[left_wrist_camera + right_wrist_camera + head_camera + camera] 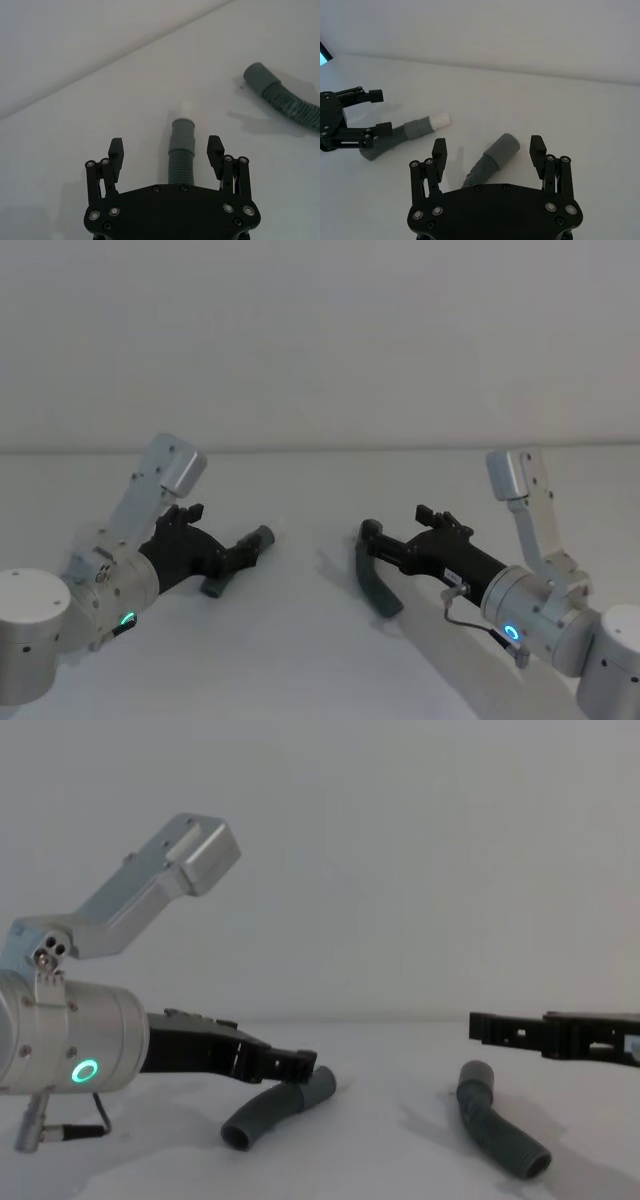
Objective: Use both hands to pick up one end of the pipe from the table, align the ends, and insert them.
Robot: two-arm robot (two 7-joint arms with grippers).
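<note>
The pipe lies on the white table (300, 660) as two ribbed grey pieces. The left piece (240, 558) has a grey cuff (181, 135) with a narrower white tip (187, 106). My left gripper (165, 146) is open and low over it, one finger on each side of the ribbed part. The right piece (375, 582) has a plain hollow grey cuff (502, 149). My right gripper (488, 146) stands open astride it, just behind that cuff. In the chest view both pieces (280, 1110) (495, 1130) rest on the table below the grippers (300, 1065) (480, 1025).
A pale wall rises behind the table's far edge (320, 450). Bare table separates the two pieces, whose cuffed ends point roughly toward each other. The right wrist view shows the left gripper (379, 111) farther off.
</note>
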